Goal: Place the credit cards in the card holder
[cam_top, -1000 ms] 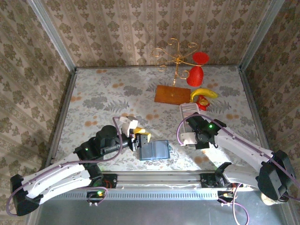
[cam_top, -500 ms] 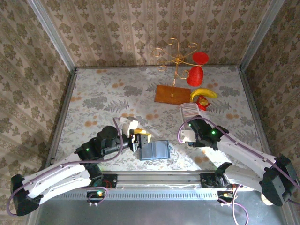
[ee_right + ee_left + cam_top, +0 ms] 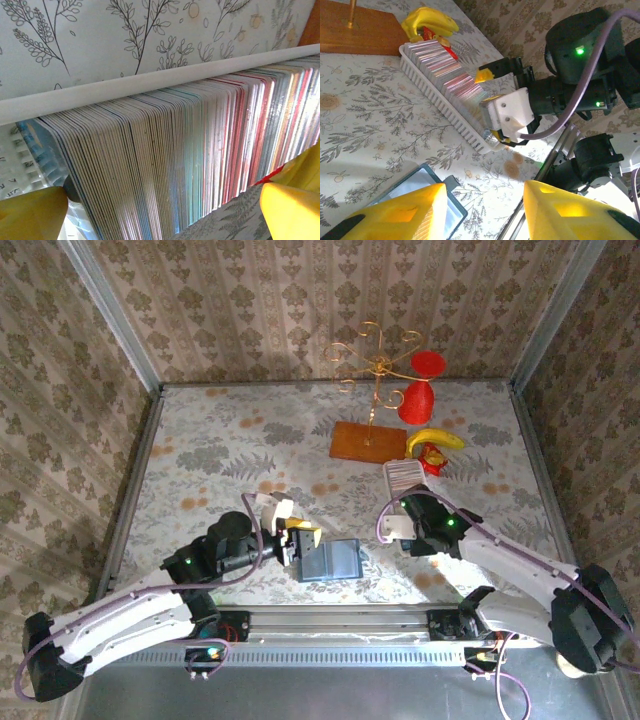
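Observation:
The credit cards (image 3: 175, 150) stand on edge, packed tight in a long whitish tray (image 3: 405, 476) right of centre. They are mostly silvery, with some teal and red ones. My right gripper (image 3: 162, 215) is open, its yellow fingers on either side of the stack at the tray's near end. The left wrist view shows that gripper (image 3: 489, 105) over the cards (image 3: 445, 65). The teal card holder (image 3: 330, 560) lies open and flat near the front edge. My left gripper (image 3: 303, 543) stands open at the holder's left side. One of its fingers is over a panel of the card holder (image 3: 427, 177), and bare tablecloth shows between the jaws.
An orange-brown board (image 3: 365, 440) carrying a gold wire stand sits behind the tray. Two red objects (image 3: 416, 400) and a banana (image 3: 435, 438) lie at the back right. A metal rail (image 3: 330, 618) runs along the near table edge.
My right gripper has gone from shut to wide open and shifted slightly at the tray's near end. The left arm and the card holder have hardly moved.

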